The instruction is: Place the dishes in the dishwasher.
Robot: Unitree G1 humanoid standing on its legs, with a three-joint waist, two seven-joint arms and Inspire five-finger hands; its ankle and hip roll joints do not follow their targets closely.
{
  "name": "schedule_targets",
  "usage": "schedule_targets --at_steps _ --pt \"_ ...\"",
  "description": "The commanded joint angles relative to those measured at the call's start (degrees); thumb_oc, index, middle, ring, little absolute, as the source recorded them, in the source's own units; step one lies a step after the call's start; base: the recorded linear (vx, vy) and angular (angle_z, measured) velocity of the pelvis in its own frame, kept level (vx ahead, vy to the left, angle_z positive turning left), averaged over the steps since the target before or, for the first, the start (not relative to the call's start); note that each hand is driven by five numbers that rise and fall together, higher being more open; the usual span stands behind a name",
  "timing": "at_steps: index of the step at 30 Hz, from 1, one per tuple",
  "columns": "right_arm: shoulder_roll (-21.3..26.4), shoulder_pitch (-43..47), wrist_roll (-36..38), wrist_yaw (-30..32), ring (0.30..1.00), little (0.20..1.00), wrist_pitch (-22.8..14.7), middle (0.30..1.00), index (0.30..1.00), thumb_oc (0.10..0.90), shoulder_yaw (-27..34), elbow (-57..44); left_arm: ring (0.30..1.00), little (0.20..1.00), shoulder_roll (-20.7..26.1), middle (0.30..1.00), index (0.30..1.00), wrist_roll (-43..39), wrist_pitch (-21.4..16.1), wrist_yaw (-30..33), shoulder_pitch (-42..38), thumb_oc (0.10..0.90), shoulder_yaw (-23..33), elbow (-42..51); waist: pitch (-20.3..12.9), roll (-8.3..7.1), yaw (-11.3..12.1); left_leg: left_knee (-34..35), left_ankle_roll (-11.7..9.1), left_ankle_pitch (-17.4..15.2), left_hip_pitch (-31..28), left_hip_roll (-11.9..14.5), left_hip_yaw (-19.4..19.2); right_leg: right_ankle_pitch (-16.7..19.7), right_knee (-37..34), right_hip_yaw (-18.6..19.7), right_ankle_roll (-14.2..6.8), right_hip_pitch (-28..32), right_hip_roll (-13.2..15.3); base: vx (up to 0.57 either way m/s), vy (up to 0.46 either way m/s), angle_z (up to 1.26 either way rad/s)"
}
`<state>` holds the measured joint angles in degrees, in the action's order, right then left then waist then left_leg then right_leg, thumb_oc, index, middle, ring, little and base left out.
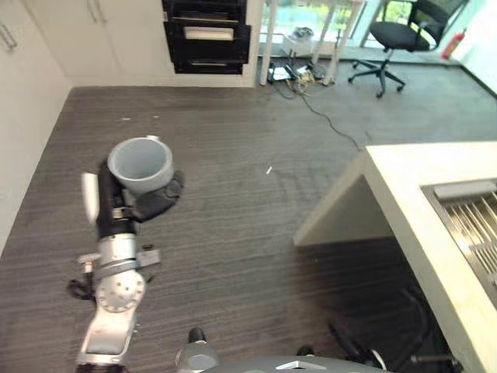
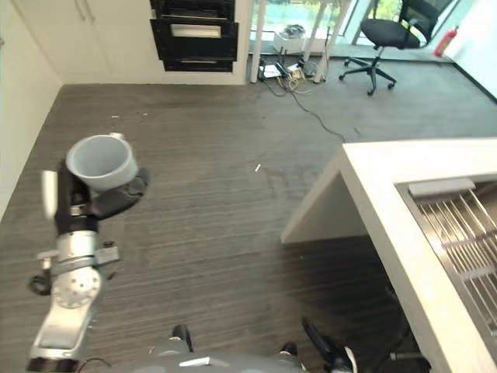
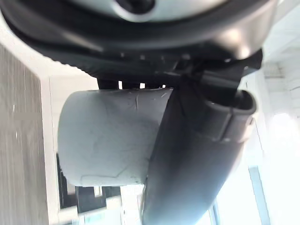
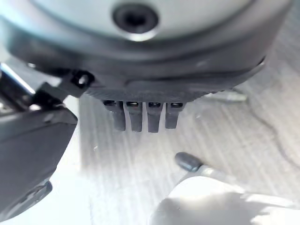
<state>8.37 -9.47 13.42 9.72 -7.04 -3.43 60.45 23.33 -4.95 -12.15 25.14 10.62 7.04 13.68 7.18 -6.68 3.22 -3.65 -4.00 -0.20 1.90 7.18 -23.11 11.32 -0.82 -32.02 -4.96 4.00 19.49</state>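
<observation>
— Carrying anything yet?
— Yes: the left hand (image 1: 144,203) is curled round a grey cup (image 1: 140,165), held over the floor.
— And the right hand (image 4: 140,112)?
— Fingers straight, empty. Nothing looks loaded yet; the counter (image 1: 404,203) is well apart.

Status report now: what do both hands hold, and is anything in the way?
Left hand shut on grey cup, held upright over floor. Right hand holds nothing, fingers straight. Counter to the right; nothing near the cup.

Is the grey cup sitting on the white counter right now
No, the grey cup is held up over the floor in the left hand, well apart from the white counter.
</observation>
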Motion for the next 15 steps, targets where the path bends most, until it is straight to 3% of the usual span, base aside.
schedule_targets --at_steps 1,2,7,8,9,12,15 --pt "5.8 2.6 1.5 3.4 0.900 0.900 -1.2 0.900 0.900 0.800 4.4 -1.1 0.300 0.300 0.5 0.300 0.300 2.3 -4.1 -2.8 -4.9 0.400 -4.1 6.6 0.5 5.17 -1.8 8.3 -0.9 1.7 -1.9 -0.7 7.7 -7.9 10.9 3.4 -5.5 0.8 -0.9 0.08 0.310 1.06" --pt "5.4 2.6 1.9 3.2 0.900 0.900 -1.2 0.900 0.900 0.800 4.0 -1.4 0.300 0.300 1.3 0.300 0.300 2.5 -4.0 -3.1 -5.5 0.400 -5.1 6.2 0.9 5.09 -3.3 8.7 -0.4 1.2 -2.5 -1.6 9.4 -8.6 13.4 8.9 -5.3 -1.5 -2.5 0.10 0.182 1.40" --pt "5.4 2.6 1.9 3.2 0.900 0.900 -1.2 0.900 0.900 0.800 4.0 -1.5 0.300 0.300 1.4 0.300 0.300 2.5 -4.1 -3.1 -5.6 0.400 -5.1 6.1 0.8 4.97 -3.0 8.7 -0.4 1.1 -2.4 -1.6 9.0 -8.9 14.1 9.4 -5.3 -2.1 -2.3 0.07 0.073 0.49" --pt "4.8 3.2 4.1 2.2 0.900 0.900 -2.0 0.900 0.900 0.800 1.2 -2.0 0.300 0.300 2.9 0.300 0.300 3.4 -3.7 -4.8 -8.4 0.400 -9.6 4.3 2.5 5.98 -10.1 8.7 -0.3 0.6 -4.1 -3.7 17.0 -14.6 13.1 35.0 -3.6 -9.1 -17.9 0.48 0.197 0.23" --pt "5.1 4.8 3.2 2.3 0.900 0.900 -1.7 0.900 0.900 0.800 -0.9 -1.6 0.300 0.300 3.4 0.300 0.300 3.0 -3.8 -4.9 -8.3 0.400 -9.4 3.3 2.3 5.25 -10.0 8.7 -0.5 0.0 -4.8 -3.8 17.6 -11.1 6.7 36.4 -3.2 -11.5 -17.4 0.49 0.200 0.29" --pt "4.8 4.1 3.4 2.0 0.900 0.900 -1.7 0.900 0.900 0.800 -1.1 -1.5 0.300 0.300 3.0 0.300 0.300 2.3 -3.8 -5.0 -8.1 0.400 -9.6 3.0 1.9 4.86 -10.3 8.7 -0.1 -0.4 -5.4 -4.1 18.5 -10.3 5.7 37.6 -3.3 -10.7 -17.1 0.16 -0.064 1.38" --pt "5.4 4.7 2.1 1.0 0.900 0.900 -0.5 0.900 0.900 0.800 -1.6 2.7 0.300 0.300 1.6 0.300 0.300 1.2 -3.8 -5.6 -6.4 0.400 -8.6 2.2 0.3 4.71 -9.2 8.7 0.5 -1.5 -7.3 -4.7 17.8 -9.6 2.5 38.3 -3.0 -7.6 -16.4 0.15 -0.090 0.07"
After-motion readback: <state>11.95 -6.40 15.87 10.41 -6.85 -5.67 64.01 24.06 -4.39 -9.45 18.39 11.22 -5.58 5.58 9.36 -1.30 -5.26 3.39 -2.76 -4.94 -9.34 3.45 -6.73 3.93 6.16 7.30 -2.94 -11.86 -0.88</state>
